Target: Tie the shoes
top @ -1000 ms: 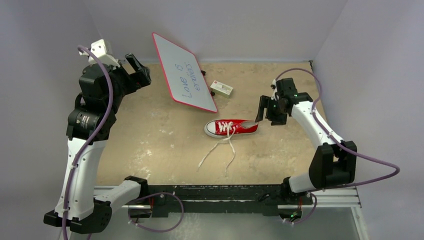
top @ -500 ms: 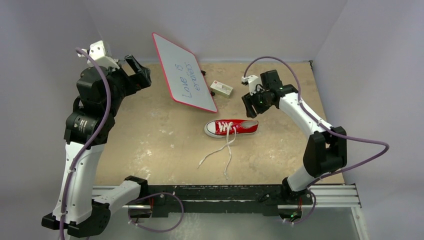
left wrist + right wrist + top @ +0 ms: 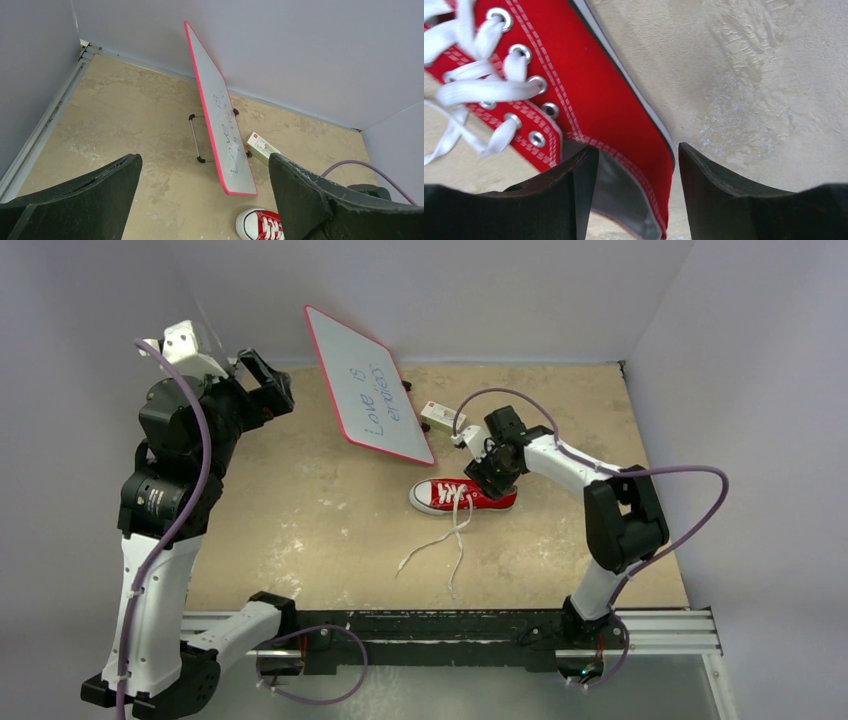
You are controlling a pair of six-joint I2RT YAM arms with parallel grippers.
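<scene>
Top external view puts the red sneaker (image 3: pixel 462 496) at the middle of the bench (image 3: pixel 300 500), toe to the left of the frame, its white laces (image 3: pixel 440 545) untied and trailing toward the lower edge. The right end effector (image 3: pixel 490 472) is down at the heel end. In the right wrist view its fingers (image 3: pixel 574 195) are spread astride the red collar wall, one over the shoe's opening and one outside, with gaps showing, so nothing is pinched. The left end effector (image 3: pixel 262 380) hangs high at upper left, spread wide and empty. This looks like the steadying step. Next, the right should close on the collar, and the left must come down for a lace end.
</scene>
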